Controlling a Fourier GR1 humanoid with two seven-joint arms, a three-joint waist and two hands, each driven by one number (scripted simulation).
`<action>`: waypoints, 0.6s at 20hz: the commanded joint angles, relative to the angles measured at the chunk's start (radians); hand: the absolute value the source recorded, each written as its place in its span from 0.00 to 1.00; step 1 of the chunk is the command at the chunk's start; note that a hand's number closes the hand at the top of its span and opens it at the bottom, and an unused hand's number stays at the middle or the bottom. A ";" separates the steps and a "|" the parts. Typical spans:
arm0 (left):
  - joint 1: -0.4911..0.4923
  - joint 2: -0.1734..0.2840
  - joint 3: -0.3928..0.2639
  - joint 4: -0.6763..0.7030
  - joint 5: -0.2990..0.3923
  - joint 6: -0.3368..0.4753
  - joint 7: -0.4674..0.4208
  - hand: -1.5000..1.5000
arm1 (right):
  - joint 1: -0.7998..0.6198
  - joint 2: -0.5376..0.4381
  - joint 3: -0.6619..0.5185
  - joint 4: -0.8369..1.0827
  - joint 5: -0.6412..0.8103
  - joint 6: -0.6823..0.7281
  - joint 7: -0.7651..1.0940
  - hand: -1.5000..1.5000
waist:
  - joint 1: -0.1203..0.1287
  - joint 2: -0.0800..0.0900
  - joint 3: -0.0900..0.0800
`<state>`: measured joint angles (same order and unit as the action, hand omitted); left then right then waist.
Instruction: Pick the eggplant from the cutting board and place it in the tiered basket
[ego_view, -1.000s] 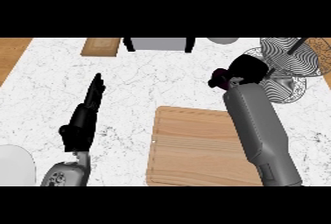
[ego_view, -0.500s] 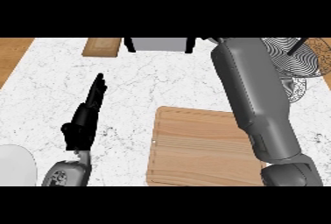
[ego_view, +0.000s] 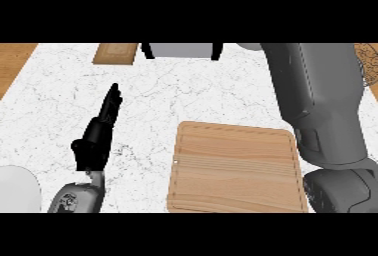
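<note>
One forearm reaches past the desk's far right edge, its right hand out of view. No eggplant shows on the cutting board (ego_view: 236, 167). Left hand (ego_view: 100, 132) rests open, fingers straight, near the left edge, keeping clear.

No legible text, labels, brands, numbers or signs appear anywhere on the counter or on the objects in view.

- cutting board (ego_view: 236, 170): light wood, rectangular with rounded corners, groove running round its edge, lies flat on the white marble counter at lower centre-right; its visible top is bare
- eggplant: not visible
- tiered basket: only a sliver at the upper right edge (ego_view: 367, 52)
</note>
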<state>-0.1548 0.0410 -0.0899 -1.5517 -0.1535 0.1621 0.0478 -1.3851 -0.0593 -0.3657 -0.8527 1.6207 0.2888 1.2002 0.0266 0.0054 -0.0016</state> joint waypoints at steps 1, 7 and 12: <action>-0.033 -0.006 -0.001 0.004 -0.005 0.004 0.034 0.50 | -0.031 -0.031 -0.074 0.026 0.001 -0.088 0.157 1.00 | -0.002 0.004 0.001; -0.002 -0.005 -0.011 -0.035 -0.005 -0.003 0.025 0.50 | -0.080 -0.141 -0.125 0.154 0.058 -0.131 0.101 1.00 | 0.021 0.010 0.001; -0.029 -0.016 0.016 0.032 -0.005 0.019 -0.024 0.50 | 0.001 -0.185 -0.137 0.168 0.084 -0.131 0.034 1.00 | -0.012 0.002 0.001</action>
<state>-0.1749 0.0316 -0.0867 -1.5483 -0.1628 0.1737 0.0534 -1.3996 -0.2058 -0.4843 -0.7127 1.6927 0.1810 1.1236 0.0240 0.0094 -0.0009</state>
